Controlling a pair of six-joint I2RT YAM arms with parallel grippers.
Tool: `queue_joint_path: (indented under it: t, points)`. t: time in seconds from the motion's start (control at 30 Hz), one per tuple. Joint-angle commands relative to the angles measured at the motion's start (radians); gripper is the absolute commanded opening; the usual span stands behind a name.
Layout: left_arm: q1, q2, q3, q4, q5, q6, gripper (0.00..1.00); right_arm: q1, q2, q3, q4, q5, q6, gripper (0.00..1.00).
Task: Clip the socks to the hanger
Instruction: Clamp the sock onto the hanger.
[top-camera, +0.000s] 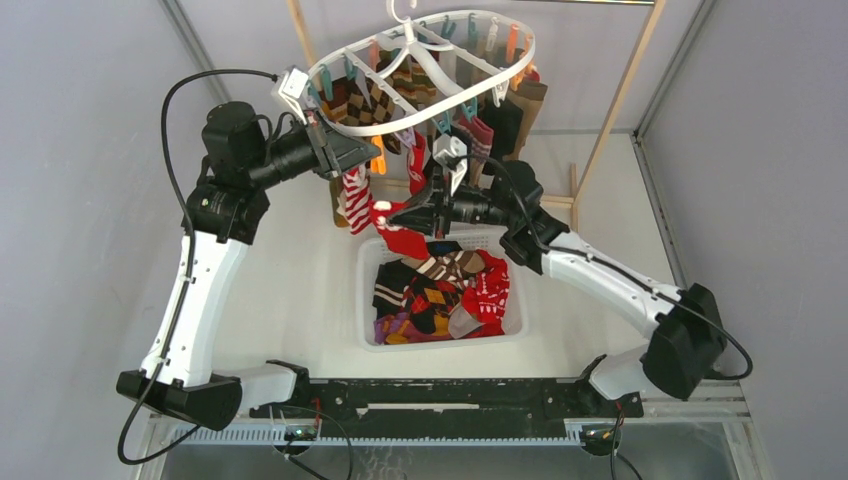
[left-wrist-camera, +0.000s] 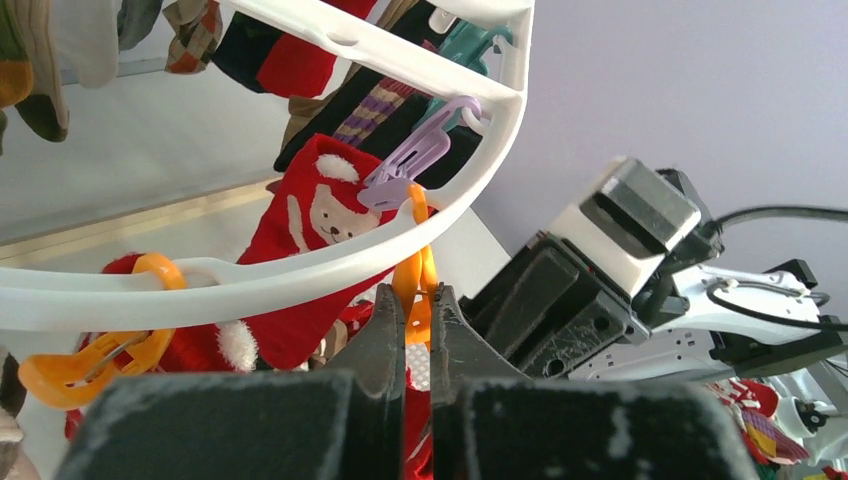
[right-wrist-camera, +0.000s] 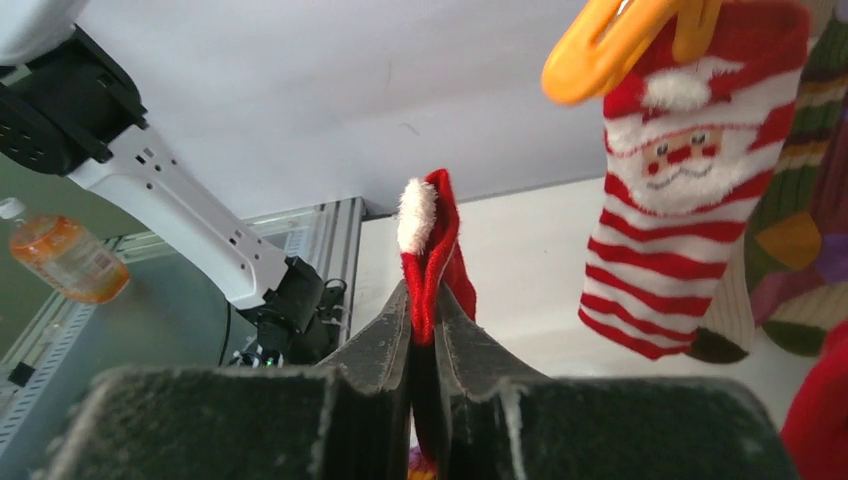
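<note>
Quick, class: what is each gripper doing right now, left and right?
Left gripper: closed on an orange clip at the rim of the hanger.
Right gripper: closed, holding a red sock.

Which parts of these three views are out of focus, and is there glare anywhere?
Top external: evenly lit, sharp throughout, no glare on the white plastic oval hanger. Left wrist: the left claw, shut on an orange plastic clip, is blurred in the foreground; the hanger rim is crisp. Right wrist: the right claw, pinching a red sock with white cuff, is soft; the pale wall is bright.
</note>
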Motion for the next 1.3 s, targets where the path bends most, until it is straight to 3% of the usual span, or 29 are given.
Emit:
queue_joint_path:
  t: [0.0, 0.3, 0.73, 1.27]
  points:
    - [-0.007, -0.025, -0.010, 0.039, 0.077, -0.017, 0.01, -0.042, 0.053, 0.116, 0.183, -0.146, 0.118, 0.15]
    - [-0.007, -0.028, -0.026, 0.082, 0.164, -0.028, 0.01, -0.080, 0.158, 0.162, 0.381, -0.240, 0.272, 0.16]
    - [-0.007, -0.024, -0.031, 0.111, 0.241, -0.042, 0.00, -0.088, 0.237, 0.181, 0.574, -0.243, 0.419, 0.16]
    - [-0.007, -0.025, -0.023, 0.117, 0.255, -0.045, 0.00, -0.109, 0.279, 0.247, 0.592, -0.255, 0.500, 0.15]
